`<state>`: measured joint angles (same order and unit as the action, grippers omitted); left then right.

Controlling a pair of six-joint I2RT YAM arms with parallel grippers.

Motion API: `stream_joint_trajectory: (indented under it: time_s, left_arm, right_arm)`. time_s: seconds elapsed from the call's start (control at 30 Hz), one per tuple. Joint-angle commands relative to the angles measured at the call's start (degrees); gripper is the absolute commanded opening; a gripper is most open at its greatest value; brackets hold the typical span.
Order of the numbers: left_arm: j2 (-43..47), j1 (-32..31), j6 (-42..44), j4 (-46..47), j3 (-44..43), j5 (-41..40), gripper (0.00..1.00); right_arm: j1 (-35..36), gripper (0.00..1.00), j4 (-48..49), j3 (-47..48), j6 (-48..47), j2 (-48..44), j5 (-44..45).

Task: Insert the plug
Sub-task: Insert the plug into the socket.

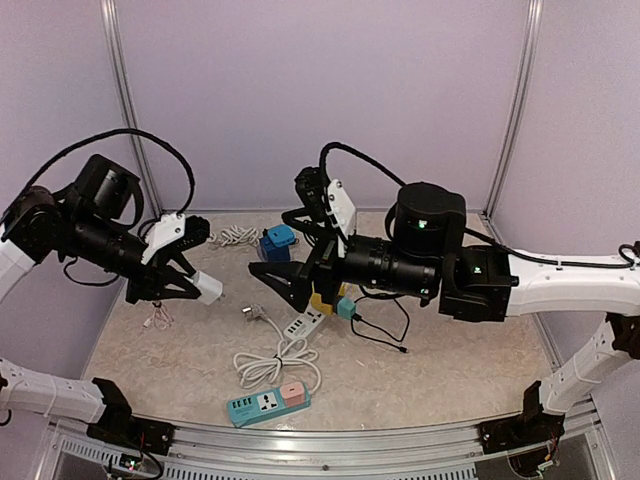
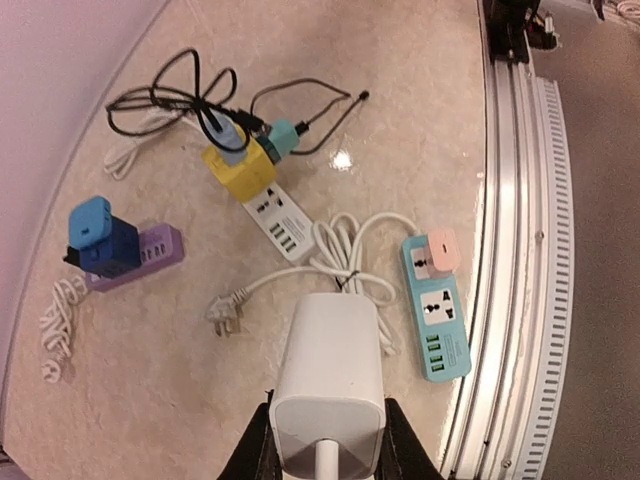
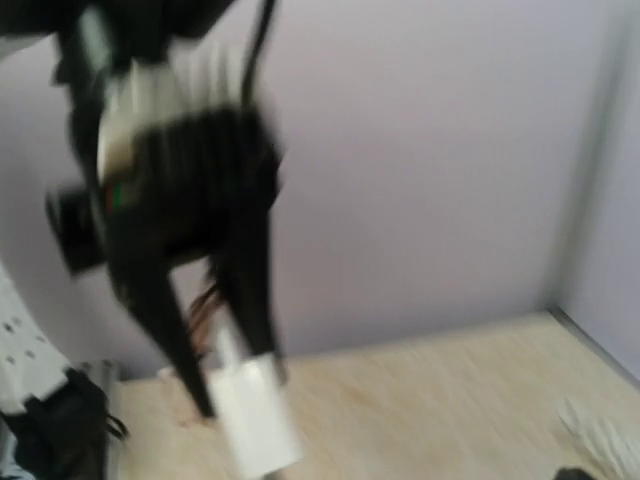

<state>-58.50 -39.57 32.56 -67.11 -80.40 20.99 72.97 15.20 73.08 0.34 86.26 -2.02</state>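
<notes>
My left gripper (image 1: 200,287) is shut on a white plug adapter (image 1: 210,289) and holds it in the air over the left of the table. In the left wrist view the adapter (image 2: 330,375) sits between the jaws, its cable running back toward the camera. Below it lie a teal power strip (image 2: 437,305) with a pink adapter and a universal socket, also in the top view (image 1: 268,403). My right gripper (image 1: 265,285) is open and empty, pointing left toward the adapter. The blurred right wrist view shows the adapter (image 3: 255,415) in the left gripper.
A white power strip (image 2: 280,222) carries a yellow adapter (image 2: 240,172) and a teal one. A purple strip (image 2: 150,250) holds a blue adapter (image 2: 100,235). A loose white plug (image 2: 222,312) and coiled cable lie mid-table. Black cables lie at the back. A metal rail (image 2: 510,250) runs along the front edge.
</notes>
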Motion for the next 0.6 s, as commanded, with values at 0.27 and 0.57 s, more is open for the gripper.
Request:
stream_joint_trajectory:
  time_s: [0.27, 0.57]
  left_arm:
    - [-17.45, -15.31, -5.58, -1.92, 14.25, -12.34, 0.00]
    - [-28.30, -23.29, -12.50, 3.49, 14.29, -9.34, 0.00]
  right_arm:
    - [0.00, 0.99, -10.28, -21.11, 11.06, -19.22, 23.67]
    - [-0.02, 1.00, -10.19, -30.68, 12.62, -29.33, 27.48]
